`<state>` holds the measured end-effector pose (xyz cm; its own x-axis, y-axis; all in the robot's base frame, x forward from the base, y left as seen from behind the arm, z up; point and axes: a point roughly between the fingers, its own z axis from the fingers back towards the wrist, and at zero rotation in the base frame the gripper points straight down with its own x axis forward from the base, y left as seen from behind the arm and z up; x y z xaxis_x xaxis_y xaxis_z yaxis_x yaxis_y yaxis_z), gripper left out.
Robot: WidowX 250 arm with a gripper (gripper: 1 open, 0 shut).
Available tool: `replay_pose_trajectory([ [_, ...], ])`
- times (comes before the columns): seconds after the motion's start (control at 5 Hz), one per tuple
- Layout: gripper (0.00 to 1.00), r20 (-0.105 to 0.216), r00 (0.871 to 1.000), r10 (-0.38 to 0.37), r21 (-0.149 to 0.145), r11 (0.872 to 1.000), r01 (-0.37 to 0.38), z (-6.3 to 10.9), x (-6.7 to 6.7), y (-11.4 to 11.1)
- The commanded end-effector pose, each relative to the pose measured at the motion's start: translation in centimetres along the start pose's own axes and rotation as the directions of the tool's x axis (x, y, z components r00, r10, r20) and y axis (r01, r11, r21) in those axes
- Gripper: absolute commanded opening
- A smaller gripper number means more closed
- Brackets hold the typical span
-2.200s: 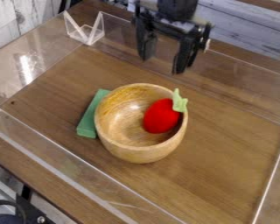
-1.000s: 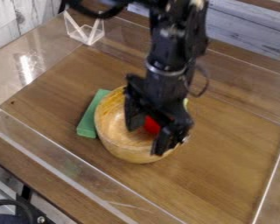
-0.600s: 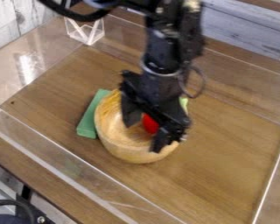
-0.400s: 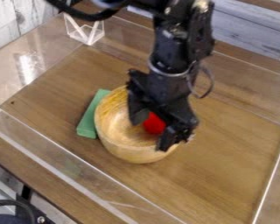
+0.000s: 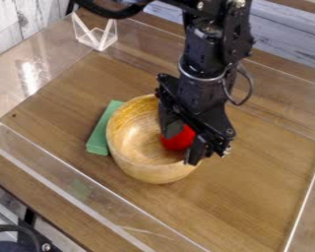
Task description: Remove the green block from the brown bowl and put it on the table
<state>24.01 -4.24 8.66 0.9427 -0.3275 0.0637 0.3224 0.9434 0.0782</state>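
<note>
Here in the camera view, the black robot arm [image 5: 211, 44] reaches in from the top, its jaws [image 5: 183, 132] down over the right side of the brown bowl [image 5: 131, 157]. And there, right at the fingertips, sits a red object [image 5: 184, 138], rounded and partly covered by the black fingers; whether the jaws are clamped on it or stand a little apart, I can't tell from this angle. The bowl itself is upright on the table [image 5: 252, 187], its pale wooden inside showing on the left, its right rim largely behind the gripper. Now look left: the green block [image 5: 99, 139] lies on the table outside the bowl, close up against its left side, with part of it hidden by the rim. So that one is on the wood grain, well clear of the fingers; whether any green sits in the bowl behind the gripper, I can't tell. Over at the upper left, a clear angular holder [image 5: 94, 35] stands by the edge, and a low clear wall [image 5: 71, 181] runs along the table's left side. Down in the lower left corner, there's a black curved cable [image 5: 19, 229].
</note>
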Motion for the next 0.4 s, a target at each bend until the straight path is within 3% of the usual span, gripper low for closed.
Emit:
replay_pose_trajectory([
  [0.0, 1.0, 0.047, 0.999, -0.01, -0.007, 1.0, 0.01, 1.0, 1.1, 1.0],
  [0.2, 1.0, 0.047, 0.998, -0.04, -0.022, 0.999, 0.041, 1.8, 0.8, 2.2],
])
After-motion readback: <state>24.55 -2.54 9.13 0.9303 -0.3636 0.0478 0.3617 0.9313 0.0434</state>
